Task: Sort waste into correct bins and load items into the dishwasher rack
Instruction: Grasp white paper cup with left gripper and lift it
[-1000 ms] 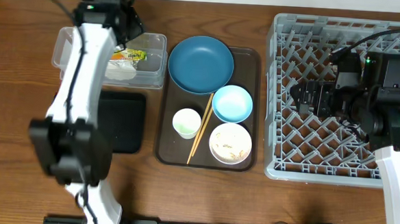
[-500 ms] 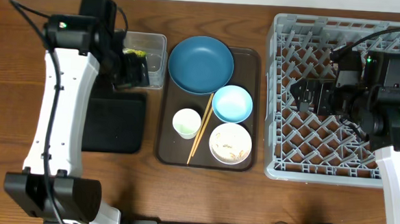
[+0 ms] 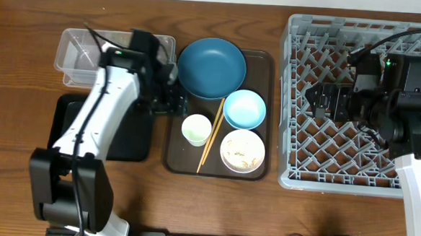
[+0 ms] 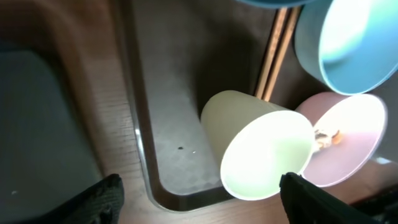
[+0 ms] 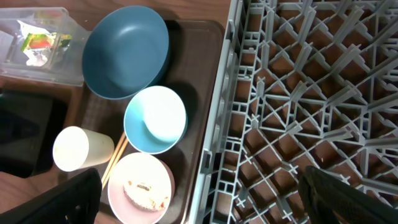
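The left pincer [image 4: 202, 196] hangs wide open and empty near the small white cup [image 3: 196, 129] on the brown tray [image 3: 176, 154], seemingly lined up to grab it, while the right pincer [image 5: 205, 196] hovers spread and empty over the dishwasher rack [image 3: 287, 176].

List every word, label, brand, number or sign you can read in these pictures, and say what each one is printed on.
No text can be read anywhere in these views.
Snack wrapper in the clear tub: coloured print, too small and blurred to read.
Plate, blue bowl, white bowl, cup, tray, rack: no lettering visible.
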Controlling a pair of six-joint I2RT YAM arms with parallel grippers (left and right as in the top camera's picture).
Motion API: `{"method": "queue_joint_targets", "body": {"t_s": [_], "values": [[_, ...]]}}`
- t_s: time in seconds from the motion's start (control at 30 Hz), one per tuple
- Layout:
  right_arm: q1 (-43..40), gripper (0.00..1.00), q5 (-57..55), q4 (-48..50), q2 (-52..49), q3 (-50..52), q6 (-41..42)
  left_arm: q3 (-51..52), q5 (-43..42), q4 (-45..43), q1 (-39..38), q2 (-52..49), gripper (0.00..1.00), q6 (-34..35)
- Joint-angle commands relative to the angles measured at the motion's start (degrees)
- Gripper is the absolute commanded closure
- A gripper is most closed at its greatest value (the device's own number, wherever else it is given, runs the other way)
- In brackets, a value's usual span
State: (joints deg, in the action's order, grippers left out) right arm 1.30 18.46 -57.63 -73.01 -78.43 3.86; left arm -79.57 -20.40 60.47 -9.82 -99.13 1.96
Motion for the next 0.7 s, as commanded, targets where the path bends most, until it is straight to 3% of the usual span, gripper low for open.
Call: {"method": "queue_joint_targets", "body": {"t_s": [0.0, 0.2, 0.33, 0.47, 0.67], "values": [[-0.11, 0.01, 0.48, -0.07, -0.09, -1.01, 0.39, 1.03, 6.67, -0.44, -2.08, -0.83, 0.19, 2.64], [-0.11, 0.01, 0.48, -0.39, -0.09, -1.01, 0.39, 3.26, 9.51, -1.66, -4.83, -2.23, 0.28, 2.64], [-0.11, 0.01, 0.48, -0.70, -0.09, -1.01, 0.37, 3.41, 9.40, -3.02, -5.55, -3.96, 0.46, 2.91], [-0.11, 0.01, 0.46, -1.11, -0.09, -1.01, 0.37, 3.41, 9.11, -3.89, -6.12, -5.46, 0.50, 3.39], [-0.11, 0.01, 0.46, -1.57, -0.09, -1.01, 0.37, 3.39, 9.11, -4.44, -6.80, -6.23, 0.67, 4.48]]}}
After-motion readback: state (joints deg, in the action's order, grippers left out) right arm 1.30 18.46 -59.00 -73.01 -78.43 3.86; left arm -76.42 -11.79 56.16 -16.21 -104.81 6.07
